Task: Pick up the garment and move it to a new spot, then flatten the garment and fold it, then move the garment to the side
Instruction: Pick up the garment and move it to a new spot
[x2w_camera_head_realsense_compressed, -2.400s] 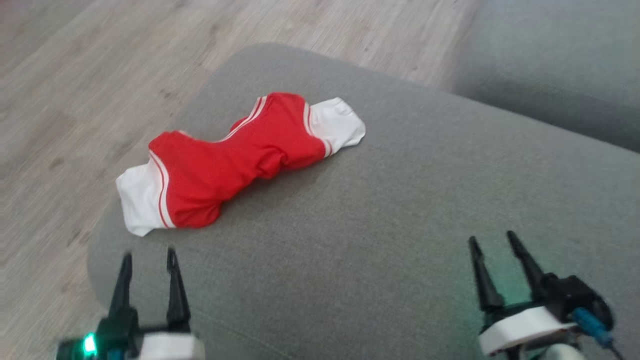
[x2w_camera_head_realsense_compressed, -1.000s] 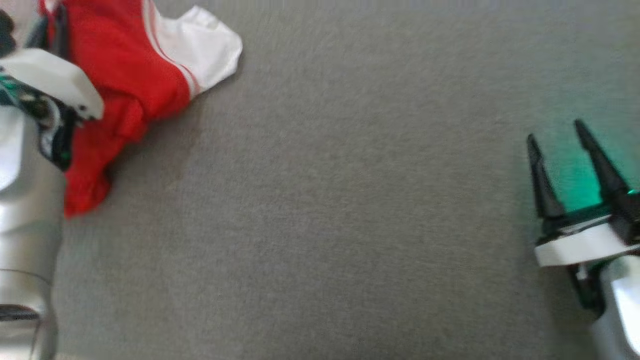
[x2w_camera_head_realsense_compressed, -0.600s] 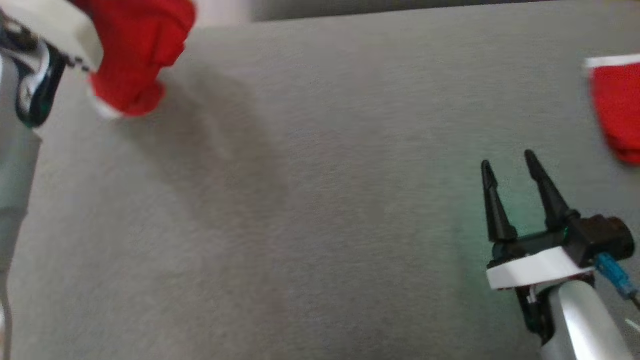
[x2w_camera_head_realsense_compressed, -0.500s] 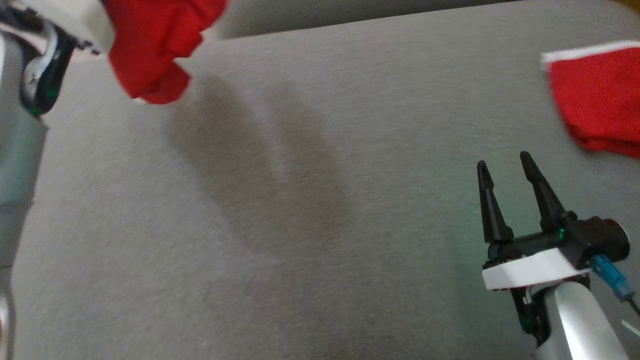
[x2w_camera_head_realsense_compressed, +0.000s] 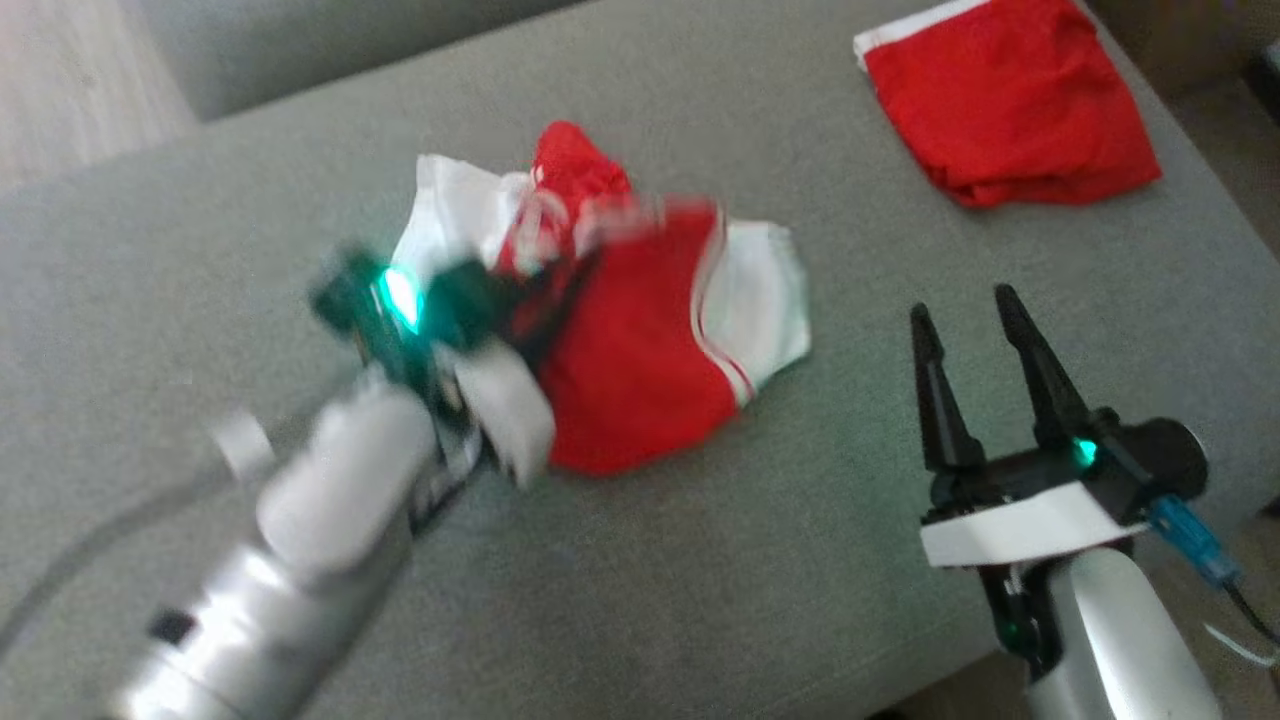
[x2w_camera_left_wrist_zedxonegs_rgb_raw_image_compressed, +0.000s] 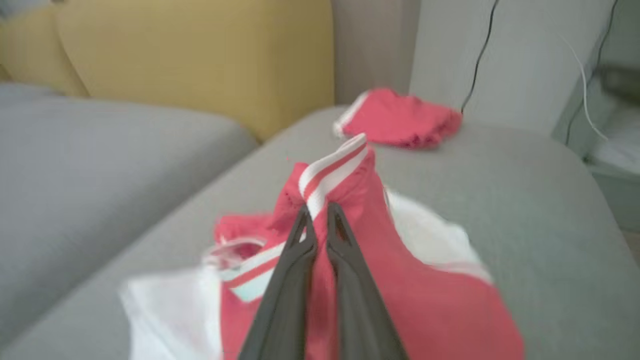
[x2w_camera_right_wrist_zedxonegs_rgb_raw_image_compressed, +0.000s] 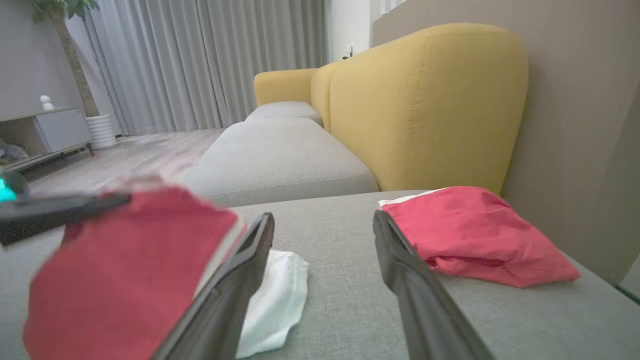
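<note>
The left wrist view showed the left end effector (x2w_camera_left_wrist_zedxonegs_rgb_raw_image_compressed: 316, 214) pinched narrow on the garment (x2w_camera_left_wrist_zedxonegs_rgb_raw_image_compressed: 400, 295). Its two dark fingers were clamped on a red fold just below the white-and-red striped band, which stood up right above the tips. The head view blurred that grip but gave the layout. The red body and white sleeves of the garment lay bunched on the grey sofa cushion (x2w_camera_head_realsense_compressed: 700, 560), spreading from the left end effector towards the right end effector (x2w_camera_head_realsense_compressed: 962, 301). The right end effector stood wide apart and empty, just beside the nearer white sleeve.

The right wrist view added a yellow backrest (x2w_camera_right_wrist_zedxonegs_rgb_raw_image_compressed: 425, 100) and curtains (x2w_camera_right_wrist_zedxonegs_rgb_raw_image_compressed: 210, 60) far ahead of the open fingers, and a further grey seat (x2w_camera_right_wrist_zedxonegs_rgb_raw_image_compressed: 280, 160) beyond the cushion. The left wrist view alone showed a dark cable (x2w_camera_left_wrist_zedxonegs_rgb_raw_image_compressed: 477, 55) on the wall.

There were two end effectors and two red clothes. The second, a folded red piece (x2w_camera_head_realsense_compressed: 1010, 100), lay ahead of the right end effector, well apart from the held one.
</note>
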